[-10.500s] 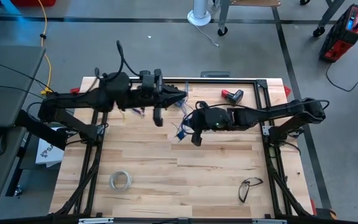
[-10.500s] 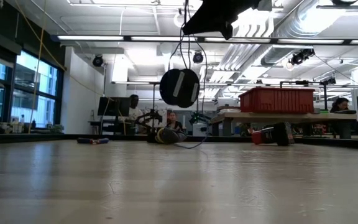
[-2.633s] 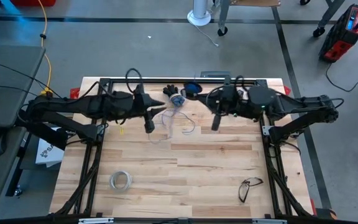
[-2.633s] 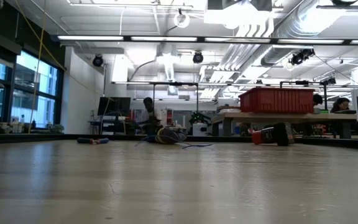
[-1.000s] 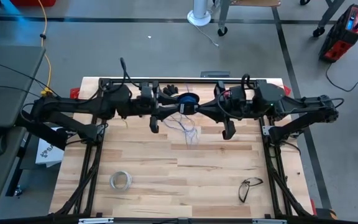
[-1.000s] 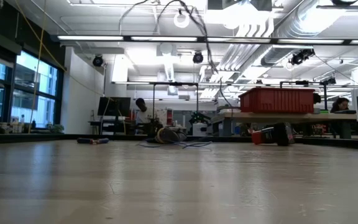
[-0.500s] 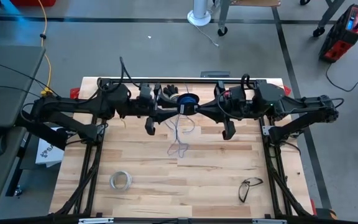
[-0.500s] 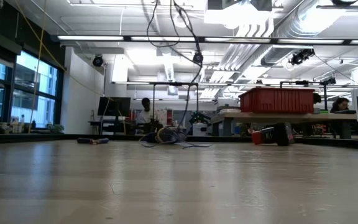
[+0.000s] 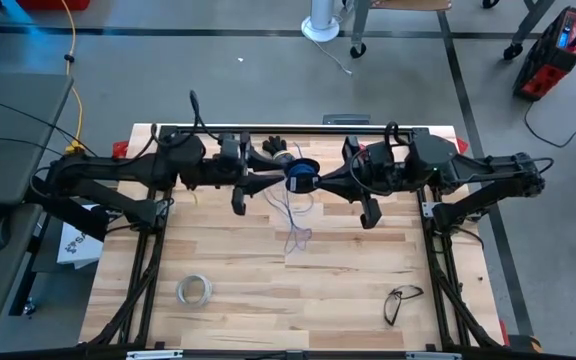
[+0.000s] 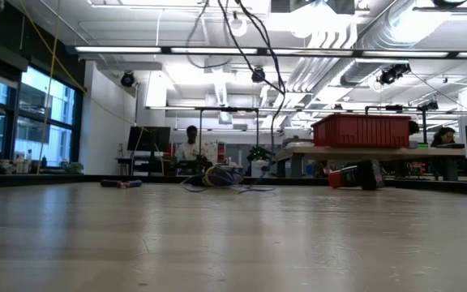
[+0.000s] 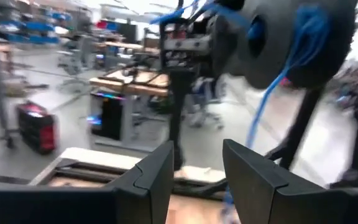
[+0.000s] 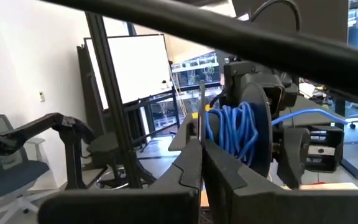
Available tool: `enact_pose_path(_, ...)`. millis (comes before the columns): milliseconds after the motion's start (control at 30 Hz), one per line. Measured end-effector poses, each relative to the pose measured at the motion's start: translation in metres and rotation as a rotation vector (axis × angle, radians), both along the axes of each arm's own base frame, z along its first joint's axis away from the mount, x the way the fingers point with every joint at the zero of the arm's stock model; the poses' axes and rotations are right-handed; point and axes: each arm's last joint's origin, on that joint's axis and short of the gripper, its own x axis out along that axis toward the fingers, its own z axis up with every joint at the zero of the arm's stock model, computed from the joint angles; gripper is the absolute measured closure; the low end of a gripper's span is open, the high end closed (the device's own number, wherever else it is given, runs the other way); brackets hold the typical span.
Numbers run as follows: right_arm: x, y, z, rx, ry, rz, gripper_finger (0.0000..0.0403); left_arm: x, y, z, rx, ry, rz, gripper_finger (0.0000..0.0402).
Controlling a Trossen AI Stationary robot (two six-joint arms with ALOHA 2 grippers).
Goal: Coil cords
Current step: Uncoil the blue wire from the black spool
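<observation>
R gripper [image 9: 313, 178] pinched shut on spool [image 9: 302, 176] rim; L gripper [image 9: 271, 178] fingers apart, empty. Risk: slack wire [image 9: 295, 222] snags, slips off.

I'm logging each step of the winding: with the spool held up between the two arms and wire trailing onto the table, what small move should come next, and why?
Probably one more turn of the spool, held by the shut right gripper: a loose tail of wire hangs down to the table, unwound.
</observation>
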Motion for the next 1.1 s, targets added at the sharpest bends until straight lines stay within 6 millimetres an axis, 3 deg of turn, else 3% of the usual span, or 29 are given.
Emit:
enact_pose_path(500, 0.000, 0.000, 0.000, -0.002, 0.004, 0.005, 0.0403, 0.009, -0.006, -0.004, 0.009, -0.016, -0.077, 0.0269)
enact_pose_path(767, 0.000, 0.000, 0.001, 0.001, -0.012, 0.005, 0.0403, 0.027, -0.007, -0.014, 0.017, -0.028, -0.088, 0.0288)
enact_pose_path(867, 0.000, 0.000, 0.001, 0.000, -0.012, 0.005, 0.0403, 0.029, -0.007, -0.015, 0.008, -0.028, -0.084, 0.0308)
enact_pose_path(1033, 0.000, 0.000, 0.002, -0.007, -0.025, 0.003, 0.0403, 0.025, -0.007, -0.013, 0.017, -0.024, -0.083, 0.0384)
enact_pose_path(1100, -0.001, -0.001, 0.005, -0.018, -0.052, 0.001, 0.0403, 0.025, -0.006, -0.014, 0.001, -0.007, -0.079, 0.0394)
